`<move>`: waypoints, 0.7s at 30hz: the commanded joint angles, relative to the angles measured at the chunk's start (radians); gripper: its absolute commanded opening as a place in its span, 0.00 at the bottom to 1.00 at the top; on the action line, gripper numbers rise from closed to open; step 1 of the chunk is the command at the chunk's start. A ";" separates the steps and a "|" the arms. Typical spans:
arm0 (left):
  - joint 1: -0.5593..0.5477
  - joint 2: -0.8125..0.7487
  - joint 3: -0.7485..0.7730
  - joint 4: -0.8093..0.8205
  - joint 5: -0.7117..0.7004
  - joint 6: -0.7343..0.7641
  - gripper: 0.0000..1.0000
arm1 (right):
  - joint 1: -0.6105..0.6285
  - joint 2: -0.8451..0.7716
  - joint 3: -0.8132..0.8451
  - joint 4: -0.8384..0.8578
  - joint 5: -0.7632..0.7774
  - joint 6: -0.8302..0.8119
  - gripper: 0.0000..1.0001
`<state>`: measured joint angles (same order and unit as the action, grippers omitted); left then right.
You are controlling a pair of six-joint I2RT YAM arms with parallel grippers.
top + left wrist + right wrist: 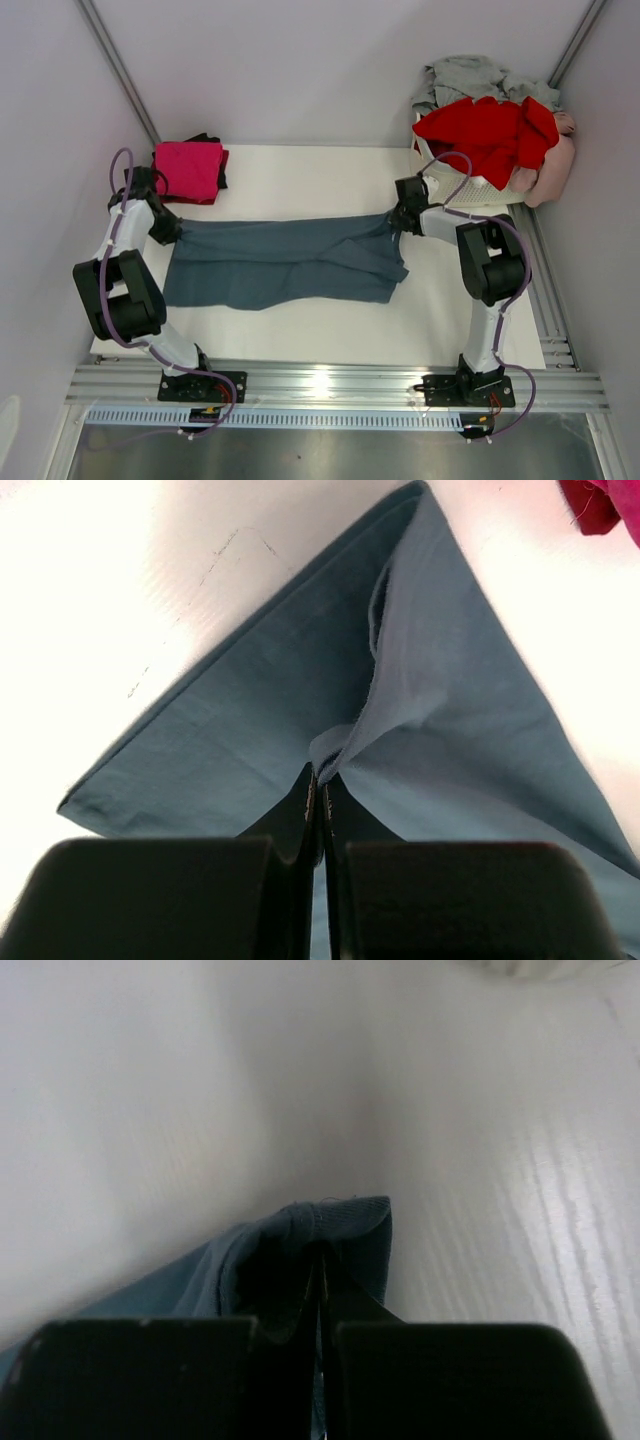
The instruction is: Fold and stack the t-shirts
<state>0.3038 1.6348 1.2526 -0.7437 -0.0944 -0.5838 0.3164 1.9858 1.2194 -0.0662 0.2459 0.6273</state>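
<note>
**Blue-grey t-shirt: lengthwise fold with both arms**

**Position.** The blue-grey t-shirt (285, 262) lies spread across the middle of the table (300, 345), with its long axis running left to right and creases gathering toward its right end. A folded magenta t-shirt (188, 168) sits at the far left on a black t-shirt (207, 139). A red t-shirt (490, 130), a grey t-shirt (470, 75) and a pale pink t-shirt (557, 165) are heaped in the laundry basket (470, 186) at the far right.

**Procedure (judged).** The step in hand appears to be setting the cloth down at the far edge, with both grippers about to let go.
- Lower both ends to the table.
- Hold the cloth lightly taut between the arms.
- Travel at a matched pace so the edge lands parallel to the near hem.

Unequal speed is likely to skew the fold. Excess tension may drag the cloth out of one grip.

**Jaws.**
- **Left gripper (165, 228):** the jaws are pressed together on the far left edge of the blue-grey t-shirt. The left wrist view shows a thin pinch of cloth between them.
- **Right gripper (405, 218):** the jaws are pressed together on a bunched fold at the far right corner of the same shirt
</note>
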 commanded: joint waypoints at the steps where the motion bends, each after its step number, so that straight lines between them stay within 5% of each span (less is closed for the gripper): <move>1: 0.006 -0.015 0.014 0.012 -0.033 0.006 0.01 | -0.052 0.013 0.008 -0.152 0.058 0.009 0.00; 13: 0.009 0.000 0.008 0.021 -0.038 0.010 0.01 | -0.091 0.044 0.077 -0.190 0.003 -0.032 0.00; 16: 0.009 0.005 -0.001 0.030 -0.019 0.012 0.02 | -0.083 0.030 0.063 -0.159 -0.011 -0.055 0.08; 21: 0.009 0.010 -0.007 0.029 -0.016 0.009 0.18 | -0.079 0.013 0.065 -0.156 0.000 -0.084 0.15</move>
<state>0.3031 1.6405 1.2507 -0.7414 -0.0944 -0.5831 0.2588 1.9881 1.2785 -0.2031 0.2268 0.5995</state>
